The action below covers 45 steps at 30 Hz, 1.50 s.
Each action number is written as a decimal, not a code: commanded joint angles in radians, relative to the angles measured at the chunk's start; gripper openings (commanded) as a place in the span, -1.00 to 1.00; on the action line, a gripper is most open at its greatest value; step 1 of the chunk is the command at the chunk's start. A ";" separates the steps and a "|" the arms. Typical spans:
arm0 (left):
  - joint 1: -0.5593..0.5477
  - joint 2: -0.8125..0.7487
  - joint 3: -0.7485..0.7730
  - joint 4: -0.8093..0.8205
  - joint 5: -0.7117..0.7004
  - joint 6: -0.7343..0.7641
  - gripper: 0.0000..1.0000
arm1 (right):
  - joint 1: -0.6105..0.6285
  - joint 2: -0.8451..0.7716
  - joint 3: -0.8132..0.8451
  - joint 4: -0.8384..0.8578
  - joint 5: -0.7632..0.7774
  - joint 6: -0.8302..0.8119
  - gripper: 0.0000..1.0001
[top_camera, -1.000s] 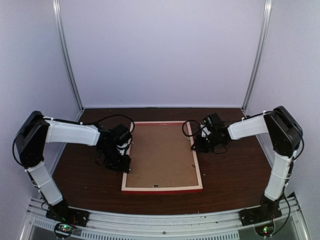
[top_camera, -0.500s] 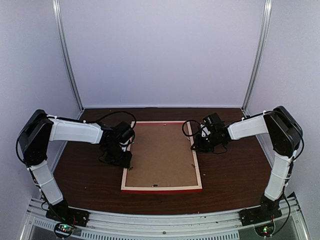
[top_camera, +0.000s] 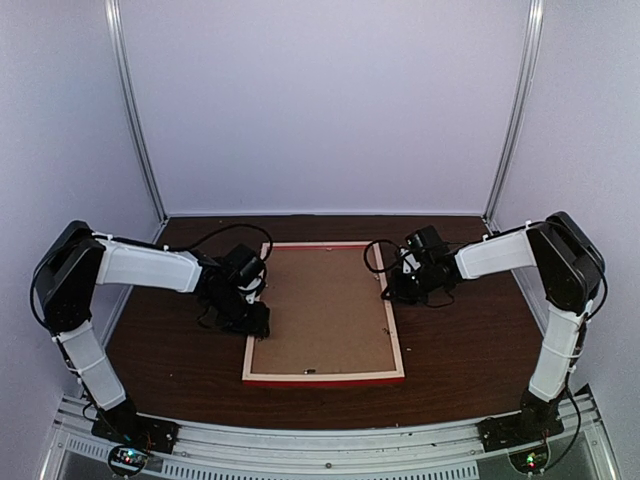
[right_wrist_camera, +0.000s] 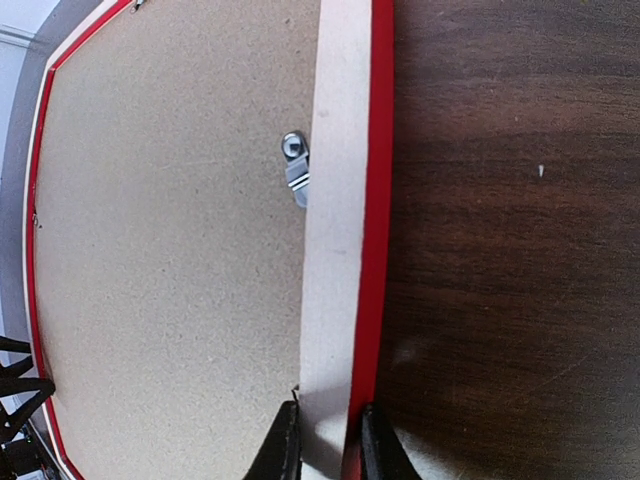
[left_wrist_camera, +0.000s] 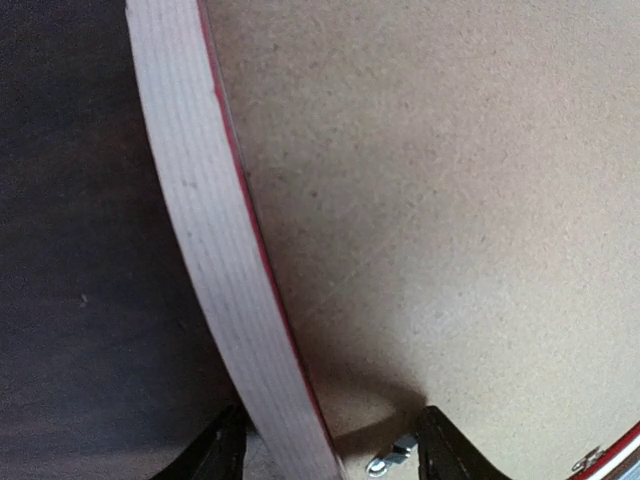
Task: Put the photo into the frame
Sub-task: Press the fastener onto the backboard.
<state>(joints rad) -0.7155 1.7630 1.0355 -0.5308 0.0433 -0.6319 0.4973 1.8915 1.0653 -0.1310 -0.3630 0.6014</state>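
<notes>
A red frame (top_camera: pixel 325 379) lies face down on the bench (top_camera: pixel 460 350), brown backing board (top_camera: pixel 322 305) in it, no photo visible; the right gripper (right_wrist_camera: pixel 327 440) pinches its right rail while the left gripper (left_wrist_camera: pixel 330 455) is spread astride its left rail, so a one-sided lift could twist it or spill the board.

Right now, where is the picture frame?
In the top view the frame lies back-up at the middle of the table; the right fingers pinch its right rail, and the left fingers straddle its left rail.
</notes>
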 commanded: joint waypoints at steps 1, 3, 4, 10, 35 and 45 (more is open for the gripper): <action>-0.004 -0.030 -0.075 -0.054 0.040 -0.017 0.17 | 0.000 0.103 -0.032 -0.101 -0.005 -0.003 -1.00; -0.005 -0.044 -0.092 -0.060 0.040 -0.025 0.15 | 0.000 0.106 -0.029 -0.103 -0.004 -0.006 -1.00; -0.005 -0.051 -0.101 -0.061 0.038 -0.027 0.13 | -0.001 0.107 -0.028 -0.103 -0.005 -0.006 -1.00; -0.006 -0.062 -0.086 -0.053 0.045 -0.006 0.21 | 0.000 0.122 -0.022 -0.099 -0.013 -0.005 -1.00; 0.013 -0.035 0.059 -0.120 -0.147 0.020 0.47 | -0.001 0.109 -0.039 -0.094 -0.011 -0.005 -1.00; 0.013 0.007 0.049 -0.122 -0.141 0.030 0.47 | 0.000 0.107 -0.039 -0.093 -0.011 -0.002 -1.00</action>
<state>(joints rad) -0.7074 1.7439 1.0721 -0.6498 -0.0853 -0.6140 0.4965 1.9095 1.0855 -0.1265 -0.3710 0.5938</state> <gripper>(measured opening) 0.736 0.164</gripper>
